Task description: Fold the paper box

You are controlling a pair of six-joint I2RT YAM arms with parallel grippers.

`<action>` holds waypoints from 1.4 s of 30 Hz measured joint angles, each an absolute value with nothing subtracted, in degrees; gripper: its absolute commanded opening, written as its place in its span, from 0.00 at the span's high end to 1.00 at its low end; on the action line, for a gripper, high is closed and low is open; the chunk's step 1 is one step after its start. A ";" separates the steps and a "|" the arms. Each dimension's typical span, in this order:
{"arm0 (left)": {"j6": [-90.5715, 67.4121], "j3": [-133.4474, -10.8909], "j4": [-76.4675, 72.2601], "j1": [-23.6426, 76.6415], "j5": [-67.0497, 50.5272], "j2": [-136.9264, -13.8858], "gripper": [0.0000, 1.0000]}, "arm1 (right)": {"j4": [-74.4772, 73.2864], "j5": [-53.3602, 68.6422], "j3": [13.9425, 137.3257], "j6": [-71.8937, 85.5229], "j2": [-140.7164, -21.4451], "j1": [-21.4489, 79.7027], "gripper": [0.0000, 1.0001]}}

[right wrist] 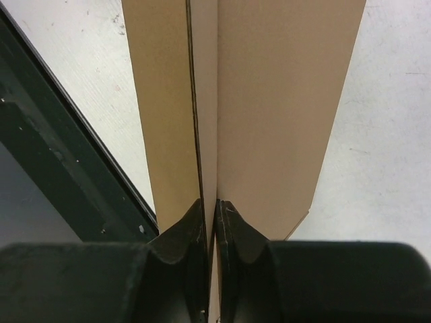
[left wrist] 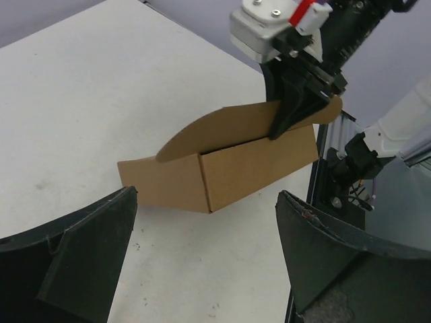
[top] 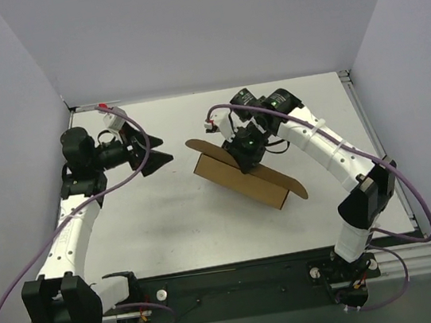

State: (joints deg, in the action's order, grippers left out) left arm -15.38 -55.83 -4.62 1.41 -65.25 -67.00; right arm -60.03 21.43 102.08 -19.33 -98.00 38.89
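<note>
The paper box [top: 238, 178] is a brown cardboard tray, partly folded, held slantwise above the table's middle with rounded flaps sticking out at both ends. My right gripper [top: 245, 157] comes down on its far long side and is shut on a thin upright cardboard panel. In the right wrist view the two fingertips [right wrist: 202, 214] pinch that panel of the box [right wrist: 276, 101] edge-on. My left gripper [top: 159, 150] hangs open to the left of the box, apart from it. In the left wrist view the box [left wrist: 222, 171] and the right gripper [left wrist: 296, 111] lie beyond the left gripper [left wrist: 205, 225], whose wide jaws hold nothing.
Grey walls enclose the white table [top: 167, 216] on three sides. A black base rail [top: 240, 282] runs along the near edge, and a metal frame [top: 377, 139] borders the right side. Purple cables loop along both arms.
</note>
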 measured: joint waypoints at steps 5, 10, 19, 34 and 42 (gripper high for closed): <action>-7.86 -57.71 0.99 6.26 -65.14 -69.23 0.05 | -61.30 25.93 103.88 -20.86 -100.05 36.58 1.00; 0.47 -62.00 7.81 10.37 -56.16 -72.03 0.05 | -62.11 29.02 104.09 -21.82 -100.99 36.38 1.00; 2.81 -62.98 8.71 12.08 -56.01 -76.53 0.05 | -63.70 31.46 104.09 -22.61 -101.06 36.29 1.00; 3.27 -64.82 10.94 13.56 -60.71 -80.40 0.48 | -64.12 32.84 104.09 -22.65 -101.06 36.29 1.00; 3.27 -64.79 10.85 14.72 -60.75 -80.44 0.95 | -64.84 32.71 104.09 -22.70 -101.14 36.01 1.00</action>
